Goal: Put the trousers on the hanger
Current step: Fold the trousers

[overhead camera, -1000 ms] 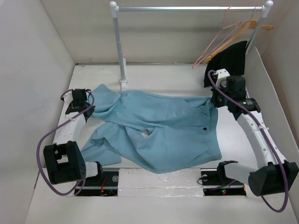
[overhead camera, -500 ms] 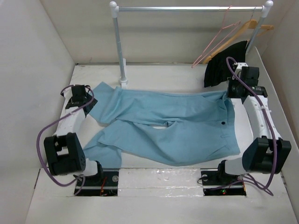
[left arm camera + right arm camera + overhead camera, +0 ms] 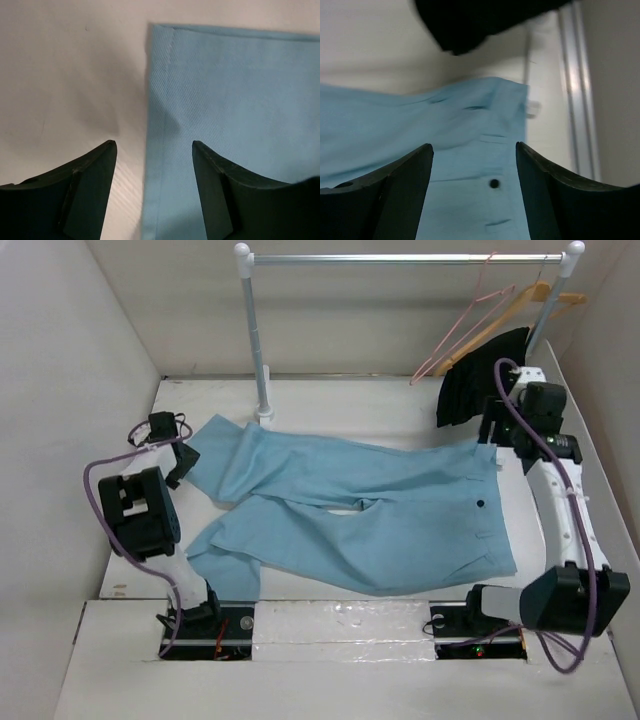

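Note:
The light blue trousers lie spread flat on the white table, waist to the right and legs to the left. My left gripper is open over the far leg's hem; in the left wrist view the hem edge runs between the fingers of the left gripper, ungripped. My right gripper hovers open above the waist's far corner. In the right wrist view the right gripper has the waistband button showing between its fingers. A pink wire hanger and a wooden hanger hang on the rail.
The clothes rail spans the back on a white post that stands just behind the trouser legs. A black garment hangs at the back right, close to my right wrist, and shows in the right wrist view as the black garment. White walls enclose the table.
Both grippers have opened and let go of the trousers, which they had pulled out flat. The right arm swung to the far right; the left arm drew back to the left.

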